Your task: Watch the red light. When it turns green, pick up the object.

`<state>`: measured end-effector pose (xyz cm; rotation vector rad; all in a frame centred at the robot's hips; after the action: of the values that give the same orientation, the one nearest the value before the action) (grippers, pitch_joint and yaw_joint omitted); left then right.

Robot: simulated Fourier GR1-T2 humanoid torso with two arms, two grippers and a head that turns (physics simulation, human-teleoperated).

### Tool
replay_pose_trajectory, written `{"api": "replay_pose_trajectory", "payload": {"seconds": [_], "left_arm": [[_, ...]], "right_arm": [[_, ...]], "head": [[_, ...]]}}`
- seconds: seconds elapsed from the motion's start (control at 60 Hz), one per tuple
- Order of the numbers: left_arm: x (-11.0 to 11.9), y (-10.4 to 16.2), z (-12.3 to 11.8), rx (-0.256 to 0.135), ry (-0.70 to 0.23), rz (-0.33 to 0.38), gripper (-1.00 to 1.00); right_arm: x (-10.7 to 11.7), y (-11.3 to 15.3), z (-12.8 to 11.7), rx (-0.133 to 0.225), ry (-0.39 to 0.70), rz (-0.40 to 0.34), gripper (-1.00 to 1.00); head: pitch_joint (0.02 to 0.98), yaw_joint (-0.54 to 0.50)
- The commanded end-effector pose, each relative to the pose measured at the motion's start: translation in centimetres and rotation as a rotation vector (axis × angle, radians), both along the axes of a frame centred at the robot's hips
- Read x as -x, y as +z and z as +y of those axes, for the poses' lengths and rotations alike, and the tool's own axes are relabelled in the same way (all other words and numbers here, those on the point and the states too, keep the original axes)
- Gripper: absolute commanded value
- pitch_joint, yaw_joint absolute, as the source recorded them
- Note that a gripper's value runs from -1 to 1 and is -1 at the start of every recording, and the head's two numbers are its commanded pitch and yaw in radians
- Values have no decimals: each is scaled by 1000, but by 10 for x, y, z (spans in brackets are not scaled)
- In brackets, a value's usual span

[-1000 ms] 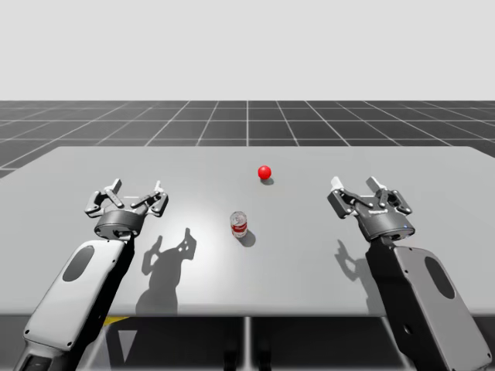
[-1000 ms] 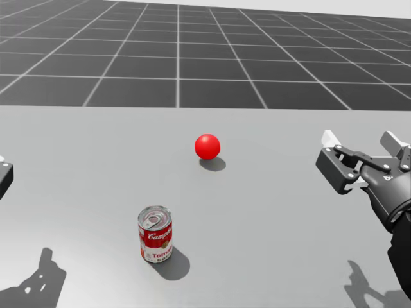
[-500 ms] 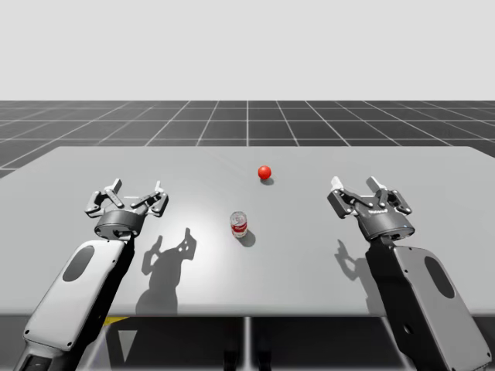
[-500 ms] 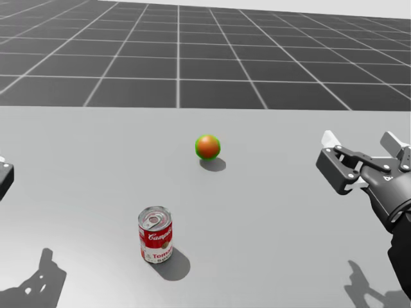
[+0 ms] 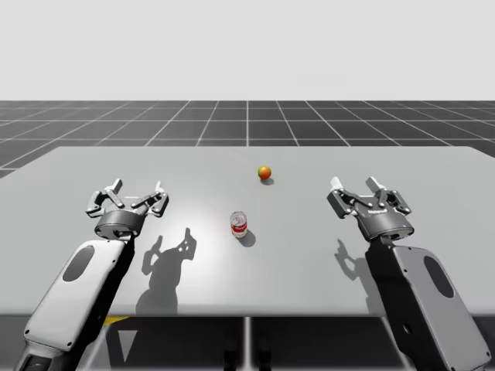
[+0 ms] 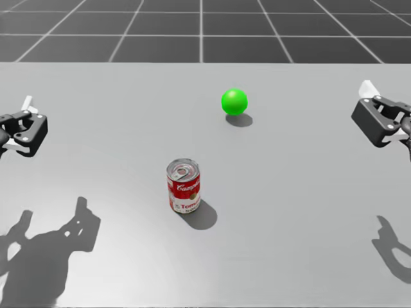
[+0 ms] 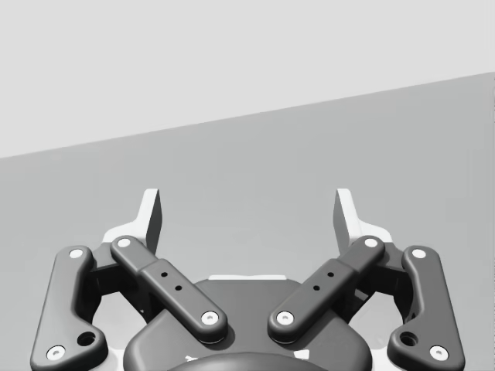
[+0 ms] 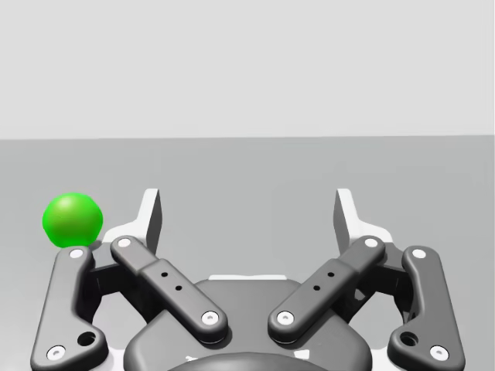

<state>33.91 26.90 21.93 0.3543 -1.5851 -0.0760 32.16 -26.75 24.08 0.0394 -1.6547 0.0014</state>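
Observation:
A red-and-white can (image 5: 240, 224) (image 6: 183, 186) stands upright mid-table. Beyond it rests the signal ball (image 5: 264, 172), orange in the high view, bright green in the head view (image 6: 234, 101) and in the right wrist view (image 8: 72, 219), where it lies ahead and to the left of the fingers. My left gripper (image 5: 137, 188) (image 6: 22, 125) (image 7: 247, 212) hovers open, well left of the can. Equally far to the can's right is my right gripper (image 5: 363, 189) (image 6: 385, 119) (image 8: 247, 212), open too. Nothing lies between either pair of fingers.
The grey table (image 5: 309, 255) carries just the can and the ball. Its front edge runs near my arms, and a dark tiled floor stretches behind the far edge.
The ball has gone from red through orange to green. My head has turned down, bringing both grippers into its view. Neither arm nor the can has moved.

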Motion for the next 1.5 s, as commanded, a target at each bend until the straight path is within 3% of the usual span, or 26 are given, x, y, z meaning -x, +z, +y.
{"api": "replay_pose_trajectory", "payload": {"seconds": [0.017, 0.2, 0.267, 0.417, 0.5, 0.617, 0.667, 0.783, 0.933, 1.0, 1.25, 1.5], "left_arm": [[0, 0, -1, 1, -11, 2, -1000], [-1, 0, -2, 10, -27, 8, -1000], [-1, 2, -3, 38, -49, 12, -1000], [5, 11, -9, 147, -116, 36, -1000], [15, 21, -15, 168, -189, 56, -1000], [35, 33, -26, 168, -343, 105, -1000], [40, 34, -29, 147, -395, 86, -1000], [55, 37, -32, 157, -513, 99, -1000], [78, 26, -41, 136, -665, 86, -1000], [87, 15, -49, 170, -714, 115, -1000], [94, -28, -85, 169, -794, 223, -1000], [78, -44, -120, 152, -837, 311, -1000]], "right_arm": [[-1, -1, 1, 3, 3, 4, -1000], [-1, -2, 2, 4, 5, 8, -1000], [-1, -2, 2, 4, 5, 9, -1000], [-1, -2, 3, 4, 6, 10, -1000], [-1, -2, 2, 2, 5, 9, -1000], [-2, -4, 4, 3, 6, 16, -1000], [-2, -5, 4, 6, 6, 16, -1000], [-2, -6, 5, 7, 5, 17, -1000], [-3, -6, 6, 10, 6, 18, -1000], [-3, -6, 6, 10, 6, 18, -1000], [-3, -6, 6, 10, 9, 16, -1000], [-1, -3, 7, 20, 5, -3, -1000]], "head": [[769, 21], [822, 67], [823, 67], [823, 62], [821, 57], [818, 60], [817, 62], [817, 66], [815, 71], [816, 71], [822, 80], [826, 83]]}}
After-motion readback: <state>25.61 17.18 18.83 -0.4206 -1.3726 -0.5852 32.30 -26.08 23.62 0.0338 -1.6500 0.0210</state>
